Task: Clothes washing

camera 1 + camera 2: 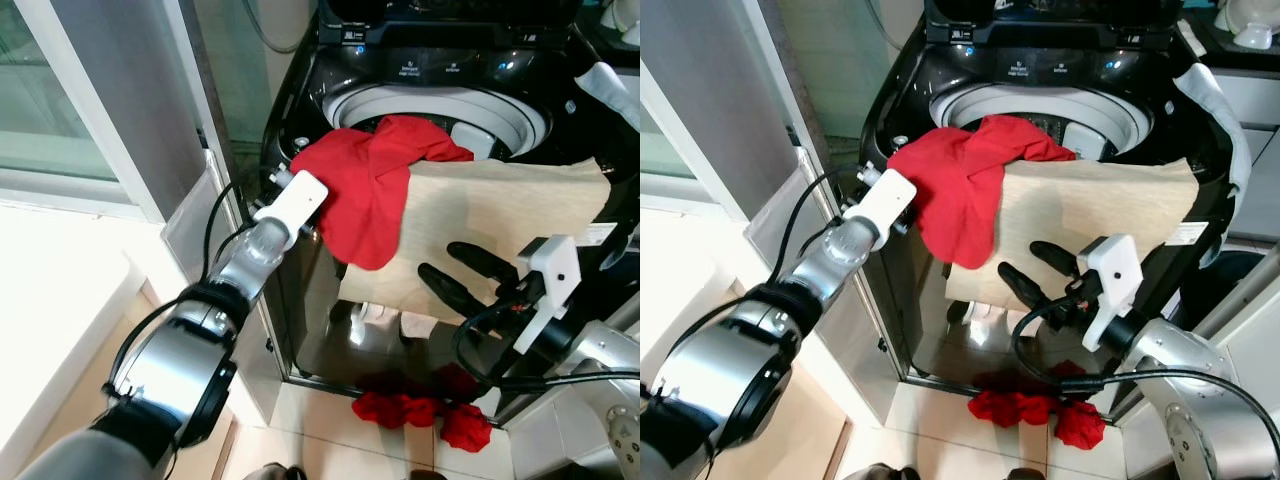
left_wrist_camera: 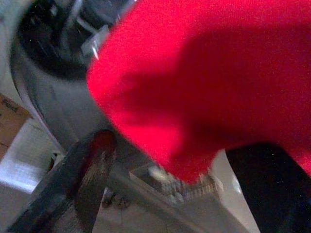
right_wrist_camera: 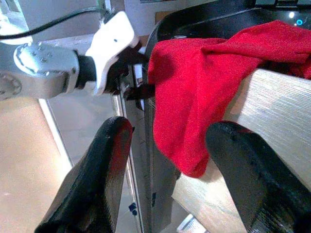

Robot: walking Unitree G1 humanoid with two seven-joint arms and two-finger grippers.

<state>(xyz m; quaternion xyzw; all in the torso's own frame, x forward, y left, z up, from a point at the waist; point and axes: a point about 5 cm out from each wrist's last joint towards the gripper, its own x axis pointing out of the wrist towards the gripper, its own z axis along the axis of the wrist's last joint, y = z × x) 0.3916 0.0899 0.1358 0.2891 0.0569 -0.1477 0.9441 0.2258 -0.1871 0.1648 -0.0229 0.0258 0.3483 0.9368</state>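
A red garment point(image 1: 365, 190) hangs over the front rim of the black top-loading washer point(image 1: 440, 62), partly inside the drum. Beside it a beige cloth point(image 1: 500, 210) drapes down the washer's front. My left gripper point(image 3: 138, 72) reaches the red garment's left edge at the washer's corner. Its fingers point(image 2: 92, 170) stand apart, and the red fabric fills the space above them. My right gripper point(image 1: 455, 272) is open in front of the beige cloth's lower part, just to the right of the red garment's hanging tip, with nothing between its fingers point(image 3: 109, 160).
Another red garment point(image 1: 420, 405) lies crumpled on the tiled floor at the washer's foot. A glass sliding door with a white frame point(image 1: 110, 110) stands close on the left. A white object point(image 1: 610, 85) leans at the washer's right side.
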